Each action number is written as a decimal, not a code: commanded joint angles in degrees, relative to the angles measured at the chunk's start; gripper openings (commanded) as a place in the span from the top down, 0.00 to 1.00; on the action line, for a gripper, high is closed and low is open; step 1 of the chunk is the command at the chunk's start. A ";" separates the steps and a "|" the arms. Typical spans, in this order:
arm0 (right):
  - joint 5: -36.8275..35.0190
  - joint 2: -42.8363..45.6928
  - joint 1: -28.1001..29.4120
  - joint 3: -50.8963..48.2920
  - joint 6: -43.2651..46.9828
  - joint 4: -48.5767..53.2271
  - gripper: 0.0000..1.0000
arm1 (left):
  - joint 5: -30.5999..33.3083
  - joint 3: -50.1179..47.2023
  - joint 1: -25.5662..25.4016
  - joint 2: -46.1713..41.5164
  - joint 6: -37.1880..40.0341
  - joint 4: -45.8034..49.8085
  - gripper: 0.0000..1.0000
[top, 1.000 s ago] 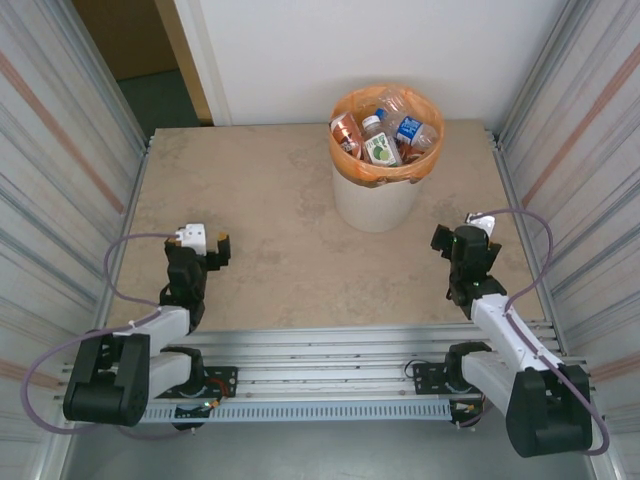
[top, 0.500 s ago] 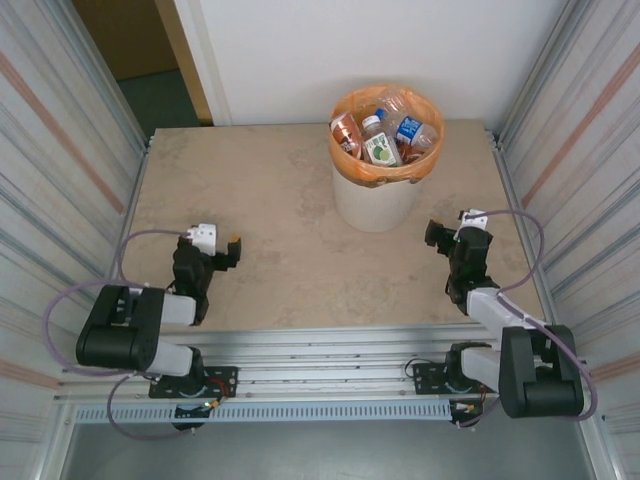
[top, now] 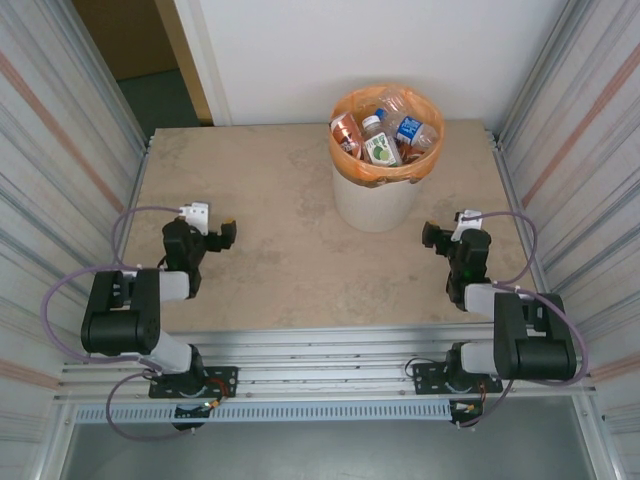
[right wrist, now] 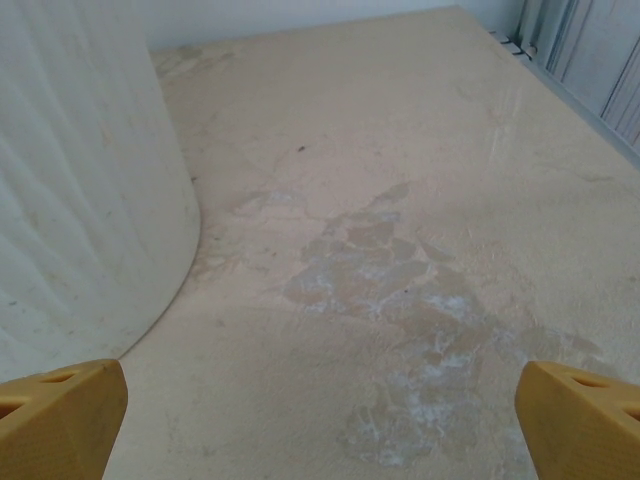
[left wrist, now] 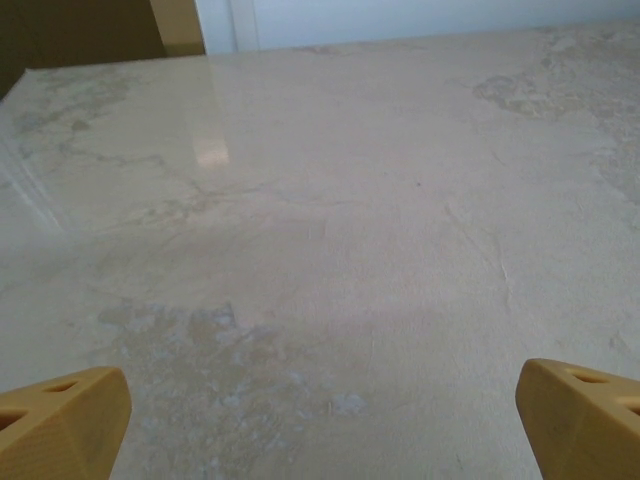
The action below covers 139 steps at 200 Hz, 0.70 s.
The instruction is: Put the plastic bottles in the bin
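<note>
I am seeing the plastic bottles point(top: 384, 138) piled inside the bin point(top: 374, 205) at the far middle of the bench point(top: 290, 250). The left jaws and right jaws are standing wide, holding nothing, low over the bench, the right jaws near the bin's wall.

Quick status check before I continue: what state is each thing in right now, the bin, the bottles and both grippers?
bin: upright at the far side of the table, orange liner folded over its rim.
plastic bottles: piled inside the bin, up to about its rim.
left gripper: open, empty, low over bare table.
right gripper: open, empty, close beside the bin.
</note>
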State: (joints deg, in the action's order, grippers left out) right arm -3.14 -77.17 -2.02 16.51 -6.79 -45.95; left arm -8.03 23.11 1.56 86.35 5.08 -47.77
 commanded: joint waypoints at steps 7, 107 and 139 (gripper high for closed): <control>3.52 -5.23 -1.86 -0.53 0.33 -8.19 0.02 | -2.48 0.53 -0.06 0.41 -0.79 2.41 0.01; 0.94 -11.20 -0.43 6.84 1.18 -0.15 0.02 | -1.37 0.53 -0.60 0.27 -0.55 2.59 0.01; 0.68 -11.18 -0.22 6.87 1.32 -0.01 0.02 | -1.37 0.53 -0.63 0.25 -0.52 2.66 0.01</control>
State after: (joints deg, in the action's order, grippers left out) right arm -1.65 -88.12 -2.59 22.90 -6.79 -46.57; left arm -9.23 23.11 1.02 86.48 4.69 -44.71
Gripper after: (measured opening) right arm 0.980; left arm 0.989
